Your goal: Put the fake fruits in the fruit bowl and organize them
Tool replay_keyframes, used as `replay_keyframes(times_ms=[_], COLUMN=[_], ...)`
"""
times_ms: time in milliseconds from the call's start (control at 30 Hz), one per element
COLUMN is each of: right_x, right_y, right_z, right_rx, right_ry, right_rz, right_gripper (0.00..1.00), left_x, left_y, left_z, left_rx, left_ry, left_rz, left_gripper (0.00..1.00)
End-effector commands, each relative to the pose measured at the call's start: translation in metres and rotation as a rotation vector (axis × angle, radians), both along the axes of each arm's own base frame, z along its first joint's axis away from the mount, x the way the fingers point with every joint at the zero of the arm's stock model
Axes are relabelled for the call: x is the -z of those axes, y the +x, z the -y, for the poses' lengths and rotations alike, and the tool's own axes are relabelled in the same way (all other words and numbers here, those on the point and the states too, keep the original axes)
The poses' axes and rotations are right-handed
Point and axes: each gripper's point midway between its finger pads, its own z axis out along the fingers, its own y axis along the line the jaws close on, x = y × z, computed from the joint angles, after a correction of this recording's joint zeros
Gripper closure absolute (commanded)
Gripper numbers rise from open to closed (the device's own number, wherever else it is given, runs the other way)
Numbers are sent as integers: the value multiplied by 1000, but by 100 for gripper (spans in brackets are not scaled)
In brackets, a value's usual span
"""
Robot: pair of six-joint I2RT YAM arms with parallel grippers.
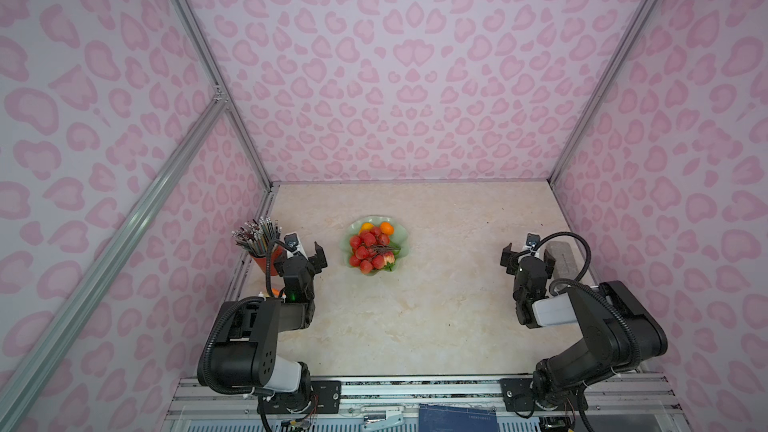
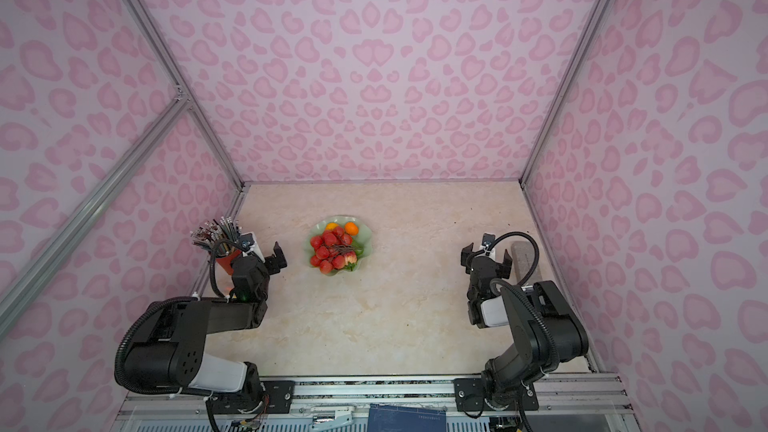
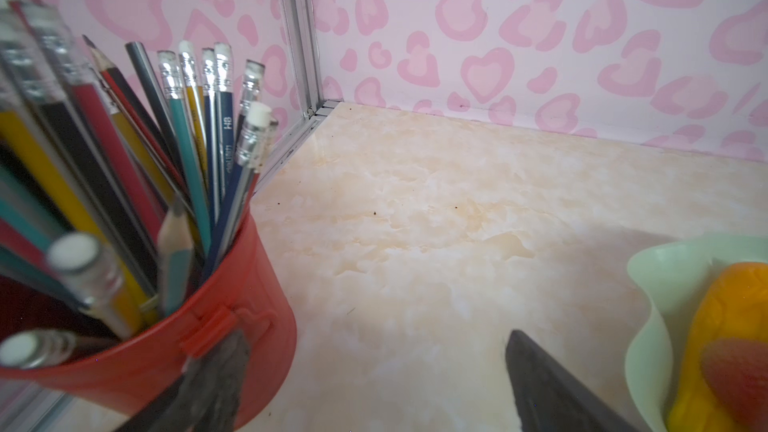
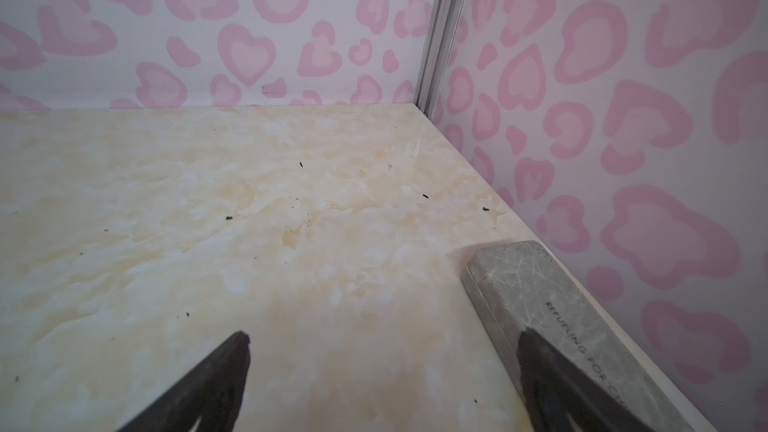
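Note:
The pale green fruit bowl (image 1: pixel 404 243) (image 2: pixel 368 243) stands mid-table in both top views. It holds the fake fruits: a bunch of red balls (image 1: pixel 365 249) (image 2: pixel 328 249), a small orange (image 1: pixel 387 227) (image 2: pixel 351 227), a yellow-orange piece (image 1: pixel 366 226) and a strawberry (image 1: pixel 389 258). My left gripper (image 1: pixel 305 253) (image 2: pixel 266 257) hangs open and empty just left of the bowl. In the left wrist view the gripper (image 3: pixel 374 347) has bare table between its fingers, with the bowl's rim (image 3: pixel 648 284) and the yellow-orange fruit (image 3: pixel 727 305) at the side. My right gripper (image 1: pixel 527 257) (image 4: pixel 384 338) is open and empty, far right.
A red cup of pencils (image 1: pixel 264 261) (image 3: pixel 232 326) stands right beside the left gripper, against the left wall. A grey stone-like block (image 1: pixel 561 259) (image 4: pixel 532 280) lies along the right wall, partly under one right finger. Pink patterned walls close in three sides.

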Motion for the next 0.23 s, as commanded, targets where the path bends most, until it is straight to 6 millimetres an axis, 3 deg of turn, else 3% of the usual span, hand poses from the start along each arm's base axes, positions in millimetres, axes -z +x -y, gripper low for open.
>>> replay_keyframes(times_ms=[0, 200], right_x=[-11, -11], right_y=[4, 3], right_z=[0, 3], right_rx=[8, 22], right_ry=[3, 4], right_rz=[18, 24], right_gripper=[0, 0], left_x=[-8, -9], left_y=[6, 5], left_z=[0, 0], left_rx=[5, 6], left_ry=[-12, -11], left_rz=[29, 35], left_gripper=[3, 2])
